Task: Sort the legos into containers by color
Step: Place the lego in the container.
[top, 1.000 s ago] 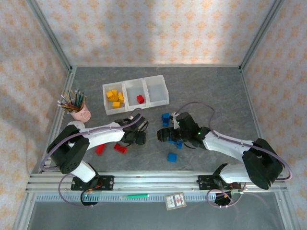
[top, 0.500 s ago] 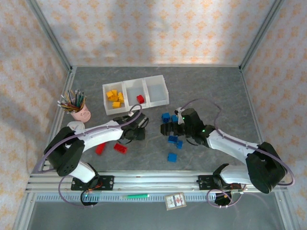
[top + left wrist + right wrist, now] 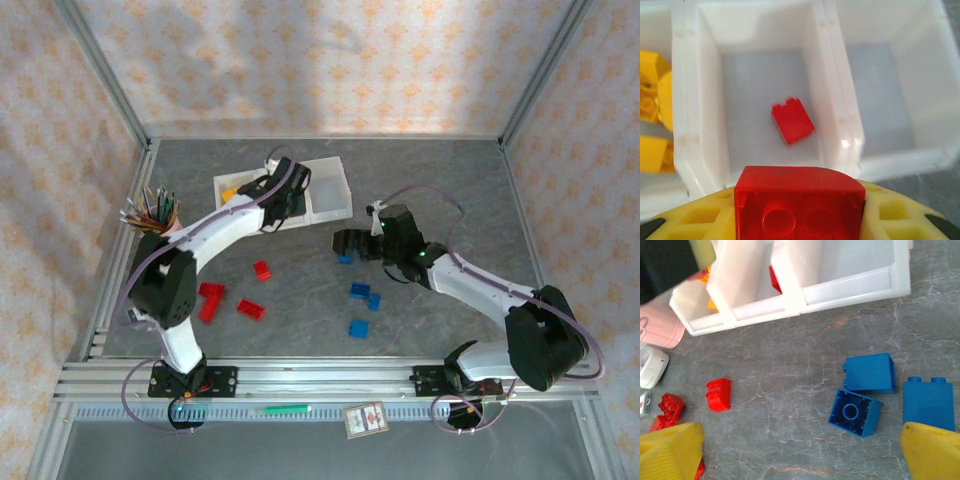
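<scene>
No writing can be read; the small card's (image 3: 365,419) face is too blurred.

My work surface is a grey, marble-veined tabletop (image 3: 430,180). Behind the tabletop stands the back wall (image 3: 320,60), papered cream with a repeating orange floral motif. The left wall (image 3: 45,170) and right wall (image 3: 595,170) flank the tabletop in the same paper. A slanted aluminium post rises from each far corner of the tabletop: left post (image 3: 108,75), right post (image 3: 541,70). Slotted aluminium rails (image 3: 320,380) run along the tabletop's near edge. Soft light falls in pale patches on the back wall.
</scene>
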Robot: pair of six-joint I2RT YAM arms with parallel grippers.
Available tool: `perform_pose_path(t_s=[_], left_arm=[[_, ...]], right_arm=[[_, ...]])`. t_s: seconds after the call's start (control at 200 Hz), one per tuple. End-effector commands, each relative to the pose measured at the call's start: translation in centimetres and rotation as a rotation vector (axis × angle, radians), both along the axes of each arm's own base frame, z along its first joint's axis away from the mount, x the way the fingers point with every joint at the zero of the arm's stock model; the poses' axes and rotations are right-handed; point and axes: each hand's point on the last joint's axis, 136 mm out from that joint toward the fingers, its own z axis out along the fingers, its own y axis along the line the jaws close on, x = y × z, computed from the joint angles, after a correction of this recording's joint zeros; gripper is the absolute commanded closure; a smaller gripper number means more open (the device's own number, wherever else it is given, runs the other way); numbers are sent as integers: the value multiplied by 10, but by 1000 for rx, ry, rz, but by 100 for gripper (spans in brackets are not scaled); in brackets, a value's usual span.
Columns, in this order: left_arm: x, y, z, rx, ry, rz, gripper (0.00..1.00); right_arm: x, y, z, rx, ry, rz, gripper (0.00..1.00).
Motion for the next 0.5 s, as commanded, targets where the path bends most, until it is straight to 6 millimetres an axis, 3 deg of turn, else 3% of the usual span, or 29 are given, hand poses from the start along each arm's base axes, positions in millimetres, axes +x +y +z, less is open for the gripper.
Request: perform_pose_path(t_s=[0.0, 0.14, 0.26, 0.496], left_arm=[[34, 22, -3, 91, -10, 52, 57], [66, 21, -20, 109, 1, 52, 50], [81, 26, -27, 134, 6, 65, 43], [77, 27, -10, 101, -19, 55, 36]], right_arm=[[19, 2, 17, 29, -46, -39, 0], [22, 2, 20, 34, -61, -41, 0], [23, 3, 23, 33, -66, -38, 0], [21, 3, 32, 35, -93, -22, 0]])
